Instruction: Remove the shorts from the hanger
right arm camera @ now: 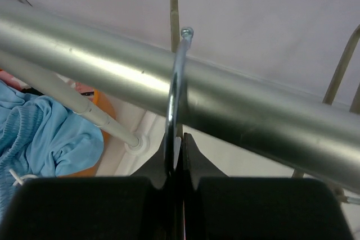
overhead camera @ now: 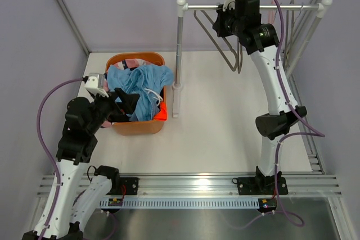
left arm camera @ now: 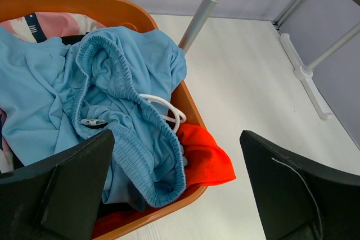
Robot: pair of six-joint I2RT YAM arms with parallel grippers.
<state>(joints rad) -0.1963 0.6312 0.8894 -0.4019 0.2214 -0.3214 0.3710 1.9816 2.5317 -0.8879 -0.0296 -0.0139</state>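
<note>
Left side of the white counter (overhead camera: pixel 225 116): the left gripper (left arm camera: pixel 177 195) hovers with its jaws wide apart and empty over an orange plastic basket (overhead camera: pixel 138 129) at the far-left corner. In the basket, light blue fabric shorts with a white drawstring (left arm camera: pixel 112 82) lie on top. Pink shorts with a navy-and-white pattern (left arm camera: pixel 50 23) show at the far rim, and bright orange shorts (left arm camera: pixel 202 155) spill over the near-right rim. A sliver of dark cloth beneath may be black shorts, but that cannot be told for certain.

Far edge, centre to right: a silver metal clothes rail (overhead camera: pixel 202 7) carries several bare wire hangers (overhead camera: pixel 219 43). The right gripper (right arm camera: pixel 175 161) is clamped on one hanger just under its hook.

Progress: no garment hangs on the rail, so the removal looks essentially done. What appears left is to let go of the hanger.
</note>
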